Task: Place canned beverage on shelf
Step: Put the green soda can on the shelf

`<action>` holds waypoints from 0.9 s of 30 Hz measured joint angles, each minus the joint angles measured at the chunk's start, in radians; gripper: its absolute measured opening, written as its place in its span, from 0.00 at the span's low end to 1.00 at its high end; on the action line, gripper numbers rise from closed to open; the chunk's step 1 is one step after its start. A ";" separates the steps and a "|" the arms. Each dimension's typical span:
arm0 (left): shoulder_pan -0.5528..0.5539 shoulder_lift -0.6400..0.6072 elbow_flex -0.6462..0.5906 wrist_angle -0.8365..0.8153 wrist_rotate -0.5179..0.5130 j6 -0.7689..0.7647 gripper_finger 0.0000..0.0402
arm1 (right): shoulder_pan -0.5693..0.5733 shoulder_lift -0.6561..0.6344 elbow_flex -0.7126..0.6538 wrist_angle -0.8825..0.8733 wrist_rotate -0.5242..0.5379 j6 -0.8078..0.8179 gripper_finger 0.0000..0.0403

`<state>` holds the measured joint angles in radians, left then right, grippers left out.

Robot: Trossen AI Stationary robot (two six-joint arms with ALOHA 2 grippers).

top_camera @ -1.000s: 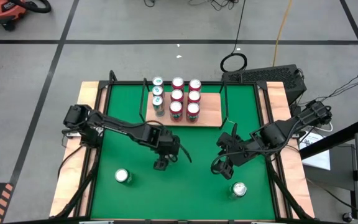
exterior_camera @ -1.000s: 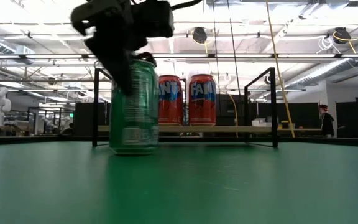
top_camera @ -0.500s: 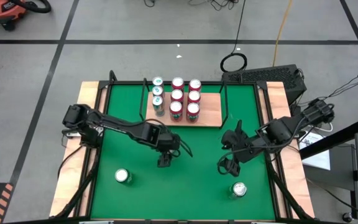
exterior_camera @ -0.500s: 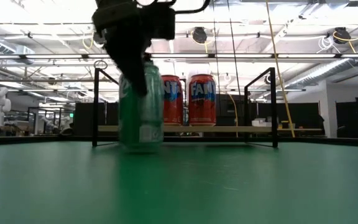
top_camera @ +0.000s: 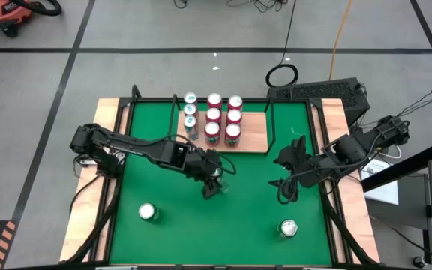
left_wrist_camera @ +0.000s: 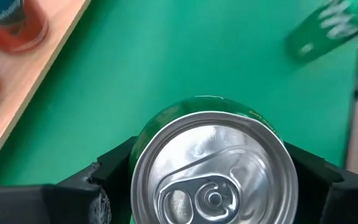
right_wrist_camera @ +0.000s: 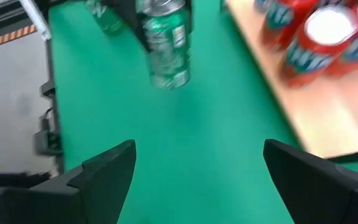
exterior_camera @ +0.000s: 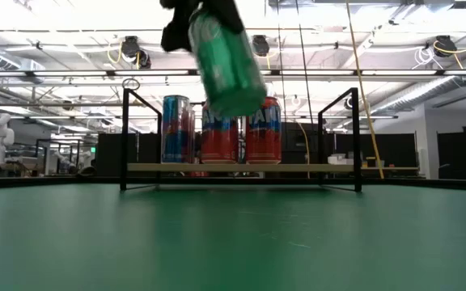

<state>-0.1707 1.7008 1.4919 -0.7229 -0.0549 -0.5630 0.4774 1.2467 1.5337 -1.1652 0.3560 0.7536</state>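
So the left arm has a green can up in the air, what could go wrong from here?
1. The green can hangs tilted in the left gripper, held only near its top; it could slip or swing on the way.
2. The shelf already holds nine cans crowded toward one end; a tilted set-down could knock one over.
3. The black rails stand at the shelf's sides; a low approach could clip one.

The shelf (top_camera: 252, 135) has bare board on its right half, its left filled by standing cans (top_camera: 213, 118), with open green mat (top_camera: 246, 202) before it.
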 joint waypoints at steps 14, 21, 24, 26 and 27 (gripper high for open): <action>0.037 0.000 0.240 0.005 -0.111 -0.293 0.70 | 0.000 -0.017 0.000 -0.002 0.116 -0.157 0.86; 0.060 0.000 0.338 0.093 -0.134 -0.507 0.70 | 0.002 -0.011 0.000 0.072 0.211 -0.200 0.86; 0.061 0.000 0.363 0.111 -0.158 -0.572 0.70 | 0.002 -0.011 0.000 0.147 0.275 -0.265 0.86; 0.061 0.000 0.371 0.121 -0.170 -0.614 0.70 | 0.002 -0.011 0.000 0.189 0.305 -0.324 0.86; 0.061 0.000 0.372 0.120 -0.175 -0.631 0.70 | 0.002 -0.011 0.000 0.208 0.313 -0.346 0.86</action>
<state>-0.1093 1.7004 1.8635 -0.6032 -0.2302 -1.1938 0.4793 1.2354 1.5337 -0.9577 0.6686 0.4078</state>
